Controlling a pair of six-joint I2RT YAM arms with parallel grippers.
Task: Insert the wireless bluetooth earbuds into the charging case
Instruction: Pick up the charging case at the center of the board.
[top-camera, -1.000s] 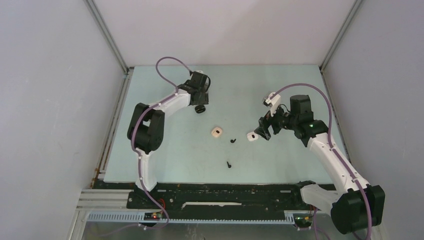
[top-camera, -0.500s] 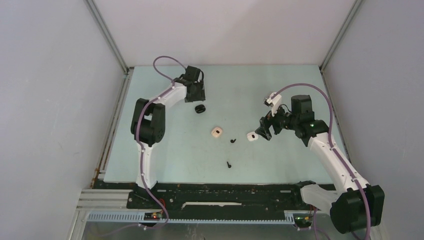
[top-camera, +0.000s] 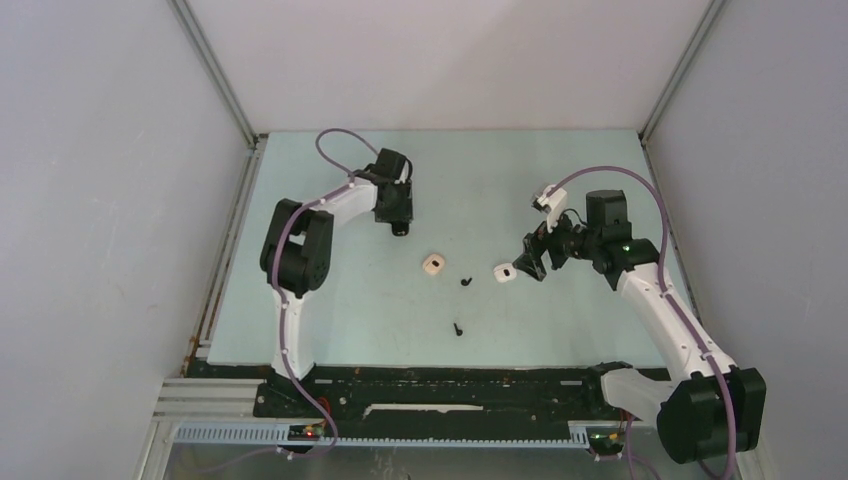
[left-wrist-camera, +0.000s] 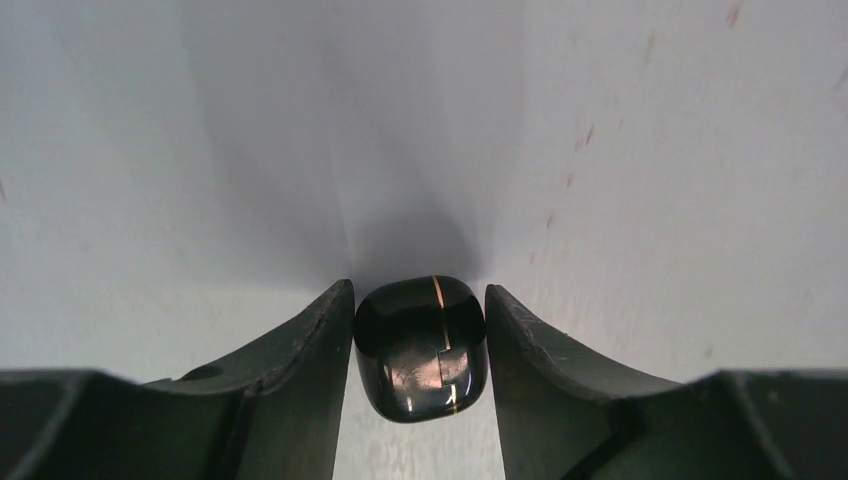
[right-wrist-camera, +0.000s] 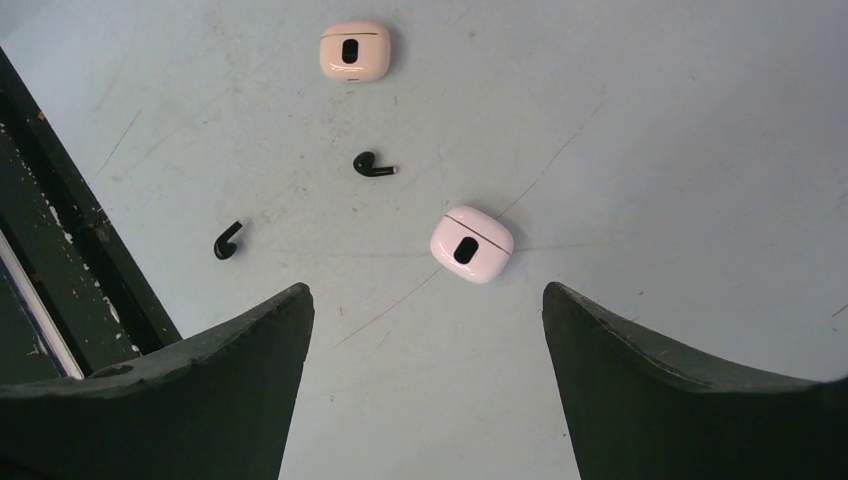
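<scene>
Two black earbuds lie loose on the table, one (top-camera: 466, 281) (right-wrist-camera: 373, 165) in the middle and one (top-camera: 458, 327) (right-wrist-camera: 228, 241) nearer the front edge. A glossy black charging case (left-wrist-camera: 420, 345) sits on the table at the back left, between the fingers of my left gripper (left-wrist-camera: 418, 288) (top-camera: 400, 225). Both fingers touch its sides. My right gripper (right-wrist-camera: 425, 290) (top-camera: 525, 265) hangs open over bare table, just right of a closed white case (right-wrist-camera: 472, 243) (top-camera: 504, 271). A closed pale beige case (right-wrist-camera: 354, 50) (top-camera: 433, 264) lies left of the middle earbud.
White walls stand at the back and on both sides of the pale green table (top-camera: 560, 170). A black rail (top-camera: 430, 378) runs along the front edge; it also shows in the right wrist view as a dark rail (right-wrist-camera: 70, 220) at the left.
My left gripper has come down over the black case and its fingers have narrowed onto it. The right arm, earbuds and other cases have hardly moved.
</scene>
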